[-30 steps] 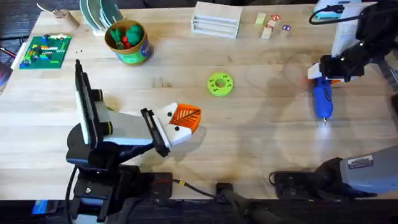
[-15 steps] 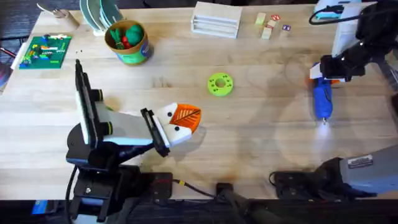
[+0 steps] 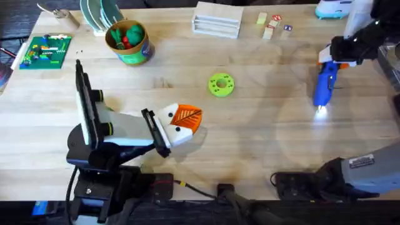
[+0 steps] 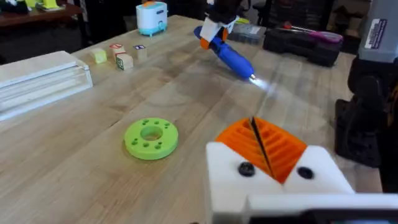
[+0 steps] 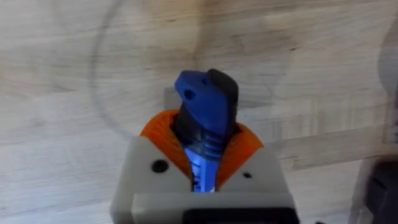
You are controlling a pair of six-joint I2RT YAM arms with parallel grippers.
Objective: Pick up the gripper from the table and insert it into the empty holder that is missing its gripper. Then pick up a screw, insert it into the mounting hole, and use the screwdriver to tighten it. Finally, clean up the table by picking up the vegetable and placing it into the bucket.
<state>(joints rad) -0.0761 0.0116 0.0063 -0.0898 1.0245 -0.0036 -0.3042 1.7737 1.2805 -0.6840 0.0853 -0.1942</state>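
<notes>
My right gripper [image 3: 335, 60] is shut on the handle end of the blue screwdriver [image 3: 324, 87] at the far right of the table. The screwdriver tilts with its metal tip down near the wood. In the right wrist view the blue handle [image 5: 202, 99] sits squeezed between my orange pads [image 5: 160, 127]. My left gripper [image 3: 190, 117] rests shut near the table's middle front, orange pads pressed together on white mounts [image 4: 273, 186], holding nothing. The bucket [image 3: 128, 42] stands at the far left with green and red toy pieces in it. The loose gripper and screw are out of view.
A flat yellow-green disc [image 3: 220, 84] lies mid-table, ahead of my left gripper [image 4: 255, 127]. A white box [image 3: 217, 19] and small wooden blocks [image 3: 269, 26] line the far edge. A green toy-brick baseplate [image 3: 45, 51] lies at the far left.
My right gripper has moved to the right and farther away with the screwdriver, which now tilts more steeply. The left arm has not moved.
</notes>
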